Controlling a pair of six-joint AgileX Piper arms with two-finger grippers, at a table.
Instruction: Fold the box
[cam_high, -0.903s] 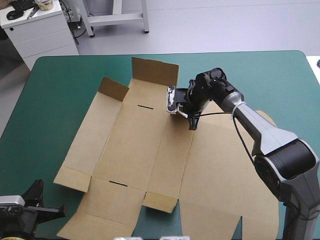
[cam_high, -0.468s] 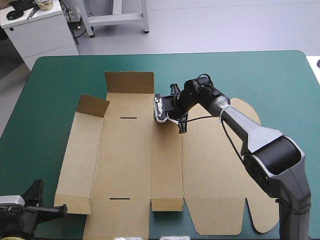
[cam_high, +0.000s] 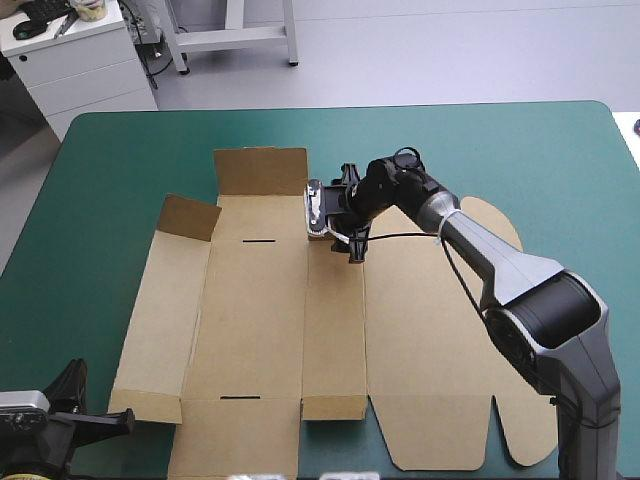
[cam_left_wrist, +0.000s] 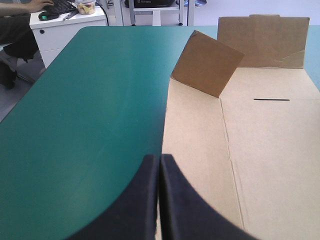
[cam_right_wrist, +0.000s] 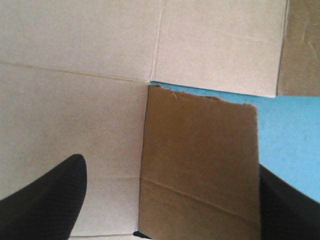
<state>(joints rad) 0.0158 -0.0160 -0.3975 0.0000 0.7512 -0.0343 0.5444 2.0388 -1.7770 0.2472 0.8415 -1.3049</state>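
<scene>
The table (cam_high: 520, 140) with its teal-green cover carries the box (cam_high: 260, 320), a cut brown sheet lying open across the middle and reaching well toward the near side. Most of it lies flat. At its far edge a wide flap (cam_high: 262, 170) stands upright, and left of that a corner flap (cam_high: 190, 217) tilts up.

The right arm (cam_high: 500, 260) comes in from the near right and stretches low over the sheet toward the far middle. Its wrist is bent so that the right gripper (cam_high: 340, 215) points down at the far end of the narrow panel. The left gripper (cam_high: 95, 408) sits low by the box's near left corner, aimed along the table toward the far side.

The right wrist view adds what the high view hides. The right gripper (cam_right_wrist: 170, 167) has its black fingers spread wide, with a small flap (cam_right_wrist: 200, 165) standing between them. Whether either finger touches it is hard to tell.

The left wrist view shows the left gripper (cam_left_wrist: 159, 200) with its fingers pressed together in one point, right over the line where the box's left edge meets the cover. A thin slot (cam_left_wrist: 271, 99) is cut in the panel ahead.
</scene>
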